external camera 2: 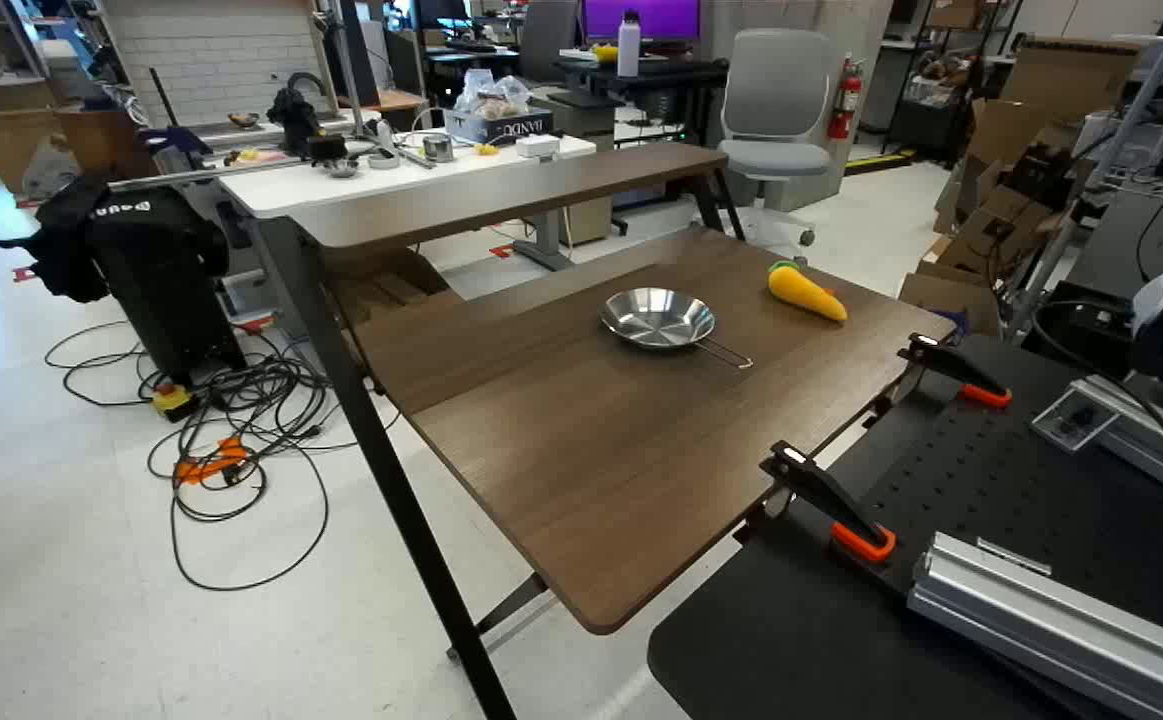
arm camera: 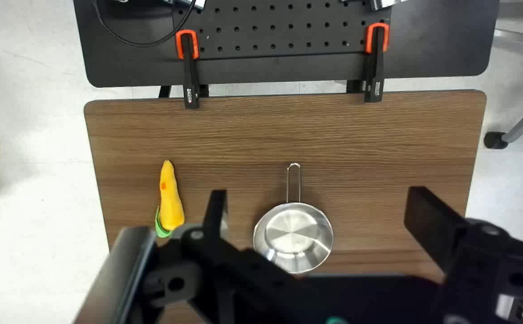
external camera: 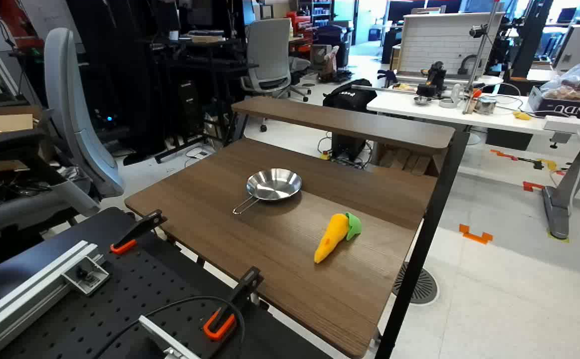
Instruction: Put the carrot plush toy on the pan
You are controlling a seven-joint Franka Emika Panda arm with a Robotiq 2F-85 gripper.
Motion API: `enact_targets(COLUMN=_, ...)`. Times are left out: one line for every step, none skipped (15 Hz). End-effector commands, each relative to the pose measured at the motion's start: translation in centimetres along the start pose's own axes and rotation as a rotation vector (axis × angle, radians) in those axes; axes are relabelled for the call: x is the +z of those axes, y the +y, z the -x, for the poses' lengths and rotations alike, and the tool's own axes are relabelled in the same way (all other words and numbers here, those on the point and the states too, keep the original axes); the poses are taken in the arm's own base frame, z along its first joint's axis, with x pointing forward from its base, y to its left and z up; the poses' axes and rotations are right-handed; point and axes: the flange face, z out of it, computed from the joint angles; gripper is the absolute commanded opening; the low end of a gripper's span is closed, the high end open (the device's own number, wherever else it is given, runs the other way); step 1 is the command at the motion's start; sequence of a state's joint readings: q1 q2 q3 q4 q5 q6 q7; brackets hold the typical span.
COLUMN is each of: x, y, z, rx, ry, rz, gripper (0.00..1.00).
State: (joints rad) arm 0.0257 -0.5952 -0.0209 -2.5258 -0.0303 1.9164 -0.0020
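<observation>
The carrot plush toy (external camera: pixel 333 236) is yellow-orange with a green leafy end and lies on the brown table. It also shows in an exterior view (external camera 2: pixel 806 293) and in the wrist view (arm camera: pixel 170 198), where a gripper part slightly covers its leafy end. The silver pan (external camera: pixel 273 185) sits upright on the same table, apart from the toy, and its thin wire handle shows in both exterior views (external camera 2: pixel 658 318). In the wrist view the pan (arm camera: pixel 293 234) appears between the fingers. My gripper (arm camera: pixel 319 209) is open and empty, high above the table. It is out of both exterior views.
A raised brown shelf (external camera: pixel 339 121) runs along the table's far side. Two black clamps with orange handles (arm camera: pixel 190 72) (arm camera: pixel 376 63) sit where the table meets the black perforated base (arm camera: pixel 279 40). A black cable (arm camera: pixel 142 43) curves over that base.
</observation>
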Motion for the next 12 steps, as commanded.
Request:
enact_targets(x=-0.1, y=0.0, z=0.0, rx=0.0, ry=-0.001, rz=0.0, gripper=1.0)
enact_targets(x=-0.1, y=0.0, z=0.0, rx=0.0, ry=-0.001, rz=0.0, gripper=1.0)
enact_targets(x=-0.1, y=0.0, z=0.0, rx=0.0, ry=-0.001, rz=0.0, gripper=1.0)
enact_targets(x=-0.1, y=0.0, z=0.0, rx=0.0, ry=-0.001, rz=0.0, gripper=1.0)
enact_targets(x=0.0, y=0.1, z=-0.1, rx=0.003, ry=-0.002, rz=0.001, gripper=1.0)
enact_targets(x=0.0, y=0.2, z=-0.2, rx=0.006, ry=0.002, rz=0.004, gripper=1.0)
enact_targets(x=0.0, y=0.3, z=-0.3, rx=0.008, ry=0.002, rz=0.006, gripper=1.0)
enact_targets(x=0.1, y=0.5, z=-0.5, rx=0.012, ry=0.004, rz=0.009, gripper=1.0)
enact_targets(x=0.2, y=0.8, z=-0.6, rx=0.016, ry=0.009, rz=0.014, gripper=1.0)
enact_targets(x=0.4, y=1.2, z=-0.8, rx=0.018, ry=0.012, rz=0.019, gripper=1.0)
enact_targets(x=0.6, y=1.5, z=-0.9, rx=0.024, ry=0.013, rz=0.024, gripper=1.0)
enact_targets(x=1.0, y=2.1, z=-1.1, rx=0.034, ry=0.013, rz=0.031, gripper=1.0)
